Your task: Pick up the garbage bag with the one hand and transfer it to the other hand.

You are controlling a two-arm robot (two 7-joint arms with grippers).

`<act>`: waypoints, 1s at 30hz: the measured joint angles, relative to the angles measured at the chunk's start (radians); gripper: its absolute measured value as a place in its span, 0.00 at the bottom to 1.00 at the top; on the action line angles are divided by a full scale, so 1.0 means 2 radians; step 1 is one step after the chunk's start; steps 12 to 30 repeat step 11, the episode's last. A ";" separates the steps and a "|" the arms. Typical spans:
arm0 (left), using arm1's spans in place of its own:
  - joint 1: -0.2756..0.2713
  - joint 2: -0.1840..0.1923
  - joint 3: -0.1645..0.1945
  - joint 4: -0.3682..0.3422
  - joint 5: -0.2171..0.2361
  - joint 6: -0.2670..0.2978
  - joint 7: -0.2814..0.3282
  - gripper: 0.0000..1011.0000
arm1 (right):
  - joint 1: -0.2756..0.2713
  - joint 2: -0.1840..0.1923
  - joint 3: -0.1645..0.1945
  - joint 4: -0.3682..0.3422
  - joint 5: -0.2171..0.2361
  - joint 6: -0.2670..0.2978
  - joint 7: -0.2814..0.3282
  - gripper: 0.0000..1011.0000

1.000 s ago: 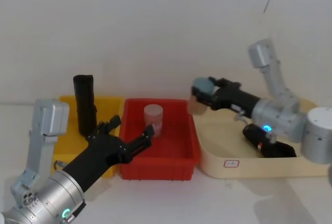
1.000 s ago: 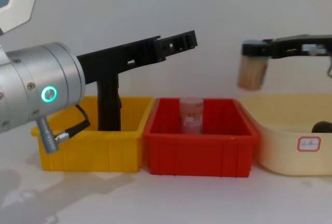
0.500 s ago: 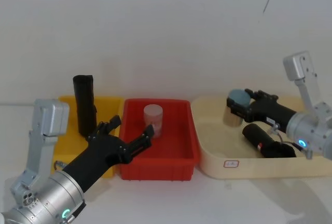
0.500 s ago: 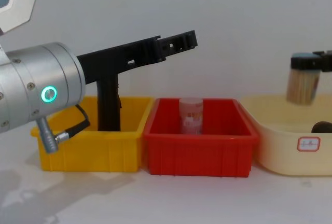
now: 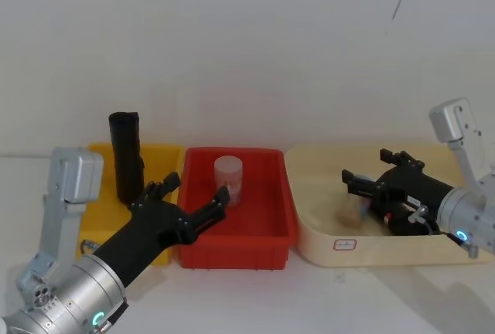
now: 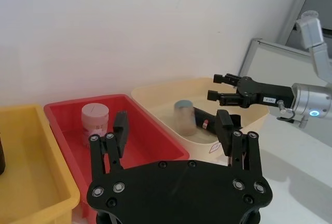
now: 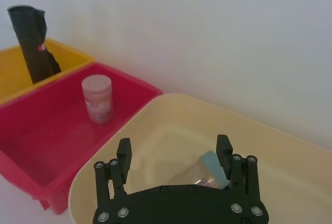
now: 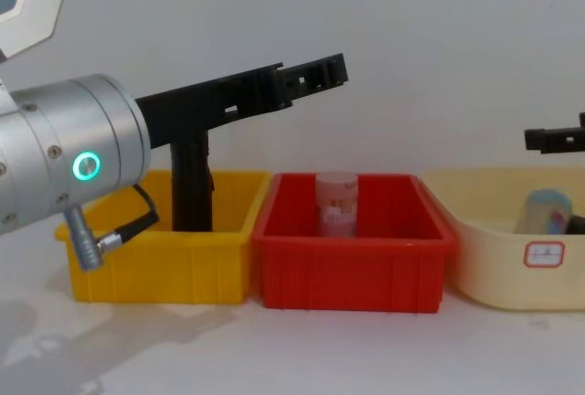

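- Left gripper (image 5: 197, 189): fingers spread wide, gripping nothing; hovering at the near left corner of the red bin (image 5: 232, 253), silver arm with teal ring trailing back toward the body.
- Right gripper (image 5: 363, 162): fingers apart, clamping nothing; hanging over the cream tray (image 5: 317, 233), just above the bag and jar.
- Bag (image 6: 206, 122): short black roll, lying on its side on the tray floor, under the right gripper. Left wrist view showing it best, with a small red mark near one end and the jar (image 6: 184, 117) just beside it; head view hiding much of it behind the gripper.
- Jar: lying loose in the tray. Right wrist view showing it tilted, blue lid between the open fingers below; chest view showing its top peeking over the tray wall.
- Taller roll (image 5: 125, 156): standing upright in the yellow bin (image 5: 166, 152), well apart from both grippers.
- Pale canister (image 5: 228, 179): standing upright in the red bin.
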 joint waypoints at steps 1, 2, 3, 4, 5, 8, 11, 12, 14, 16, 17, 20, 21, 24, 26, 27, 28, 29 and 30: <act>0.000 0.000 0.000 0.000 0.000 0.000 0.000 0.99 | -0.005 0.000 0.003 -0.004 0.002 -0.005 -0.001 0.99; 0.000 0.000 0.000 0.000 0.000 0.000 0.000 0.99 | -0.006 0.000 0.005 -0.007 0.003 -0.008 -0.001 0.99; 0.000 0.000 0.000 0.000 0.000 0.000 0.000 0.99 | -0.011 -0.001 0.008 -0.011 0.006 -0.014 -0.001 0.99; 0.000 0.000 0.000 0.000 0.000 0.000 0.000 0.99 | -0.013 -0.001 0.010 -0.013 0.007 -0.016 -0.001 0.99; 0.000 0.000 0.000 0.000 0.000 0.000 0.000 0.99 | -0.016 -0.001 0.012 -0.016 0.010 -0.020 -0.001 0.99; 0.000 0.000 0.000 0.000 0.000 0.000 0.000 0.99 | -0.024 -0.004 0.019 -0.026 0.019 -0.034 -0.001 0.99; 0.000 0.000 0.000 0.000 0.000 0.000 0.000 0.99 | -0.035 -0.007 0.026 -0.038 0.029 -0.048 0.000 0.99; 0.000 0.000 0.000 0.000 0.000 0.000 0.000 0.99 | -0.035 -0.007 0.026 -0.038 0.029 -0.048 0.000 0.99; 0.000 0.000 0.000 0.000 0.000 0.000 0.000 0.99 | -0.035 -0.007 0.026 -0.038 0.029 -0.048 0.000 0.99; 0.000 0.000 0.000 0.000 0.000 0.000 0.000 0.99 | -0.035 -0.007 0.026 -0.038 0.029 -0.048 0.000 0.99; 0.000 0.000 0.000 0.000 0.000 0.000 0.000 0.99 | -0.035 -0.007 0.026 -0.038 0.029 -0.048 0.000 0.99; 0.000 0.000 0.000 0.000 0.000 0.000 0.000 0.99 | -0.035 -0.007 0.026 -0.038 0.029 -0.048 0.000 0.99; 0.000 0.000 0.000 0.000 0.000 0.000 0.000 0.99 | -0.035 -0.007 0.026 -0.038 0.029 -0.048 0.000 0.99; 0.000 0.000 0.000 0.000 0.000 0.000 0.000 0.99 | -0.035 -0.007 0.026 -0.038 0.029 -0.048 0.000 0.99; 0.000 0.000 0.000 0.000 0.000 0.000 0.000 0.99 | -0.035 -0.007 0.026 -0.038 0.029 -0.048 0.000 0.99; 0.000 0.000 0.000 0.000 0.000 0.000 0.000 0.99 | -0.035 -0.007 0.026 -0.038 0.029 -0.048 0.000 0.99; 0.000 0.000 0.000 0.000 0.000 0.000 0.000 0.99 | -0.035 -0.007 0.026 -0.038 0.029 -0.048 0.000 0.99; 0.000 0.000 0.000 0.000 0.000 0.000 0.000 0.99 | -0.035 -0.007 0.026 -0.038 0.029 -0.048 0.000 0.99; 0.000 0.000 0.000 0.000 0.000 0.000 0.000 0.99 | -0.035 -0.007 0.026 -0.038 0.029 -0.048 0.000 0.99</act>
